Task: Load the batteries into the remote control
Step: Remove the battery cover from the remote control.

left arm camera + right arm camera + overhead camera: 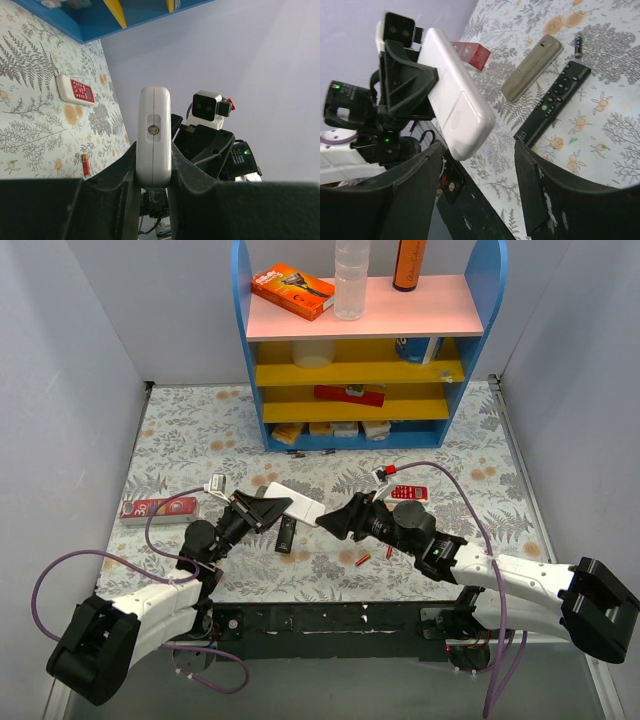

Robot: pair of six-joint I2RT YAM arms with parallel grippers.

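Observation:
My left gripper [268, 508] is shut on the white remote control [296, 503] and holds it above the table. In the left wrist view the remote control [154, 131] stands edge-on, clamped between both fingers [120, 185]. My right gripper [334, 519] is open at the remote's free end. In the right wrist view the remote control [455, 107] reaches toward the gap between its wide-apart fingers [540, 185], nearer the left one and apart from both. Two red-orange batteries [364, 561] lie on the table in front of the right arm. One battery [85, 164] shows on the cloth, and a dark battery [577, 45] lies farther off.
A black remote [285, 533] lies under the held remote, beside a slim grey remote [532, 74]. A white remote with red buttons [408, 492] sits right of centre. A red box [160, 508] lies at the left. The blue shelf unit [360, 430] stands at the back.

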